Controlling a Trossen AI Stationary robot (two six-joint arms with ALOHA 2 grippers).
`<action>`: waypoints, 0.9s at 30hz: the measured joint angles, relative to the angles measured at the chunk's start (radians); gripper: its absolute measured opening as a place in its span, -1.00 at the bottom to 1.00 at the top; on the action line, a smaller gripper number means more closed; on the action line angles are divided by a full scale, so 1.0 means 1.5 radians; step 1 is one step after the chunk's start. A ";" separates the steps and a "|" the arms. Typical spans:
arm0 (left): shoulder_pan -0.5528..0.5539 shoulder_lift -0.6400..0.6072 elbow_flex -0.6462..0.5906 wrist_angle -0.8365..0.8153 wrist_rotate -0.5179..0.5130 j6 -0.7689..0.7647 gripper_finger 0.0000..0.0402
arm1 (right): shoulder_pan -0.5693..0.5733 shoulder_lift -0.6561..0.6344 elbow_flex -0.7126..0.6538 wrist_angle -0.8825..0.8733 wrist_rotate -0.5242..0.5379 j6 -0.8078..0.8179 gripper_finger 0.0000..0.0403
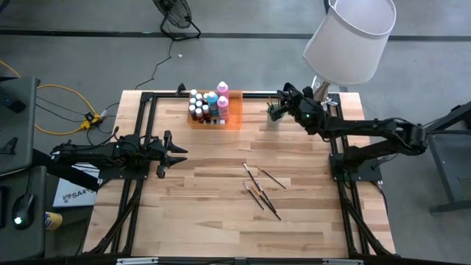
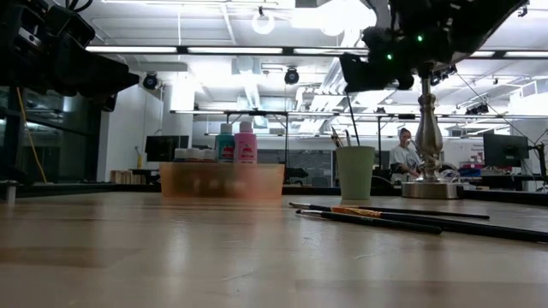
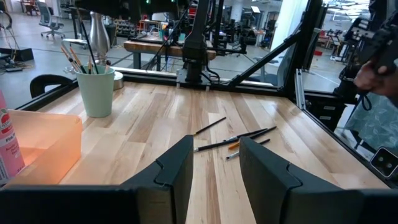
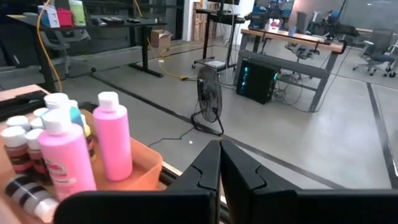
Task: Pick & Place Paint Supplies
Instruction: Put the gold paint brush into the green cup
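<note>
A: Where is the left arm?

B: It lies low and reaches in from the left side of the tabletop [image 1: 221, 221]. It points toward the middle. The left gripper [image 1: 179, 154] is at its tip, above the wood.

A: Are its fingers together?

B: No. There is a gap between the two dark fingers [image 3: 176, 169], and nothing is in the gap.

A: And the right arm?

B: It comes from the right side, bends, and stretches to the far edge. The right gripper [image 1: 274, 109] is up in the air there.

A: How are its fingers?

B: The fingers [image 4: 207, 167] are pressed tight together. They hold a thin dark paintbrush.
</note>
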 joint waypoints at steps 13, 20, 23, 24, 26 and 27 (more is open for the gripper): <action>0.000 0.000 0.000 0.000 0.000 0.000 -0.37 | -0.038 0.000 -0.041 0.018 -0.111 0.011 -0.60; 0.000 0.000 0.000 0.000 0.000 0.000 -0.37 | -0.028 -0.010 -0.041 0.006 -0.111 0.010 -0.10; 0.000 0.000 0.000 0.000 0.000 0.000 -0.37 | -0.014 -0.035 -0.041 -0.011 -0.109 0.010 0.00; 0.000 0.000 0.000 0.000 0.000 0.000 -0.37 | -0.008 -0.046 -0.041 -0.023 -0.109 0.010 0.01; 0.000 0.000 0.000 0.000 0.000 0.000 -0.37 | 0.005 -0.069 -0.041 -0.054 -0.108 0.016 0.03; 0.000 0.000 0.000 0.000 0.000 0.000 -0.37 | 0.012 -0.080 -0.041 -0.068 -0.108 0.021 0.03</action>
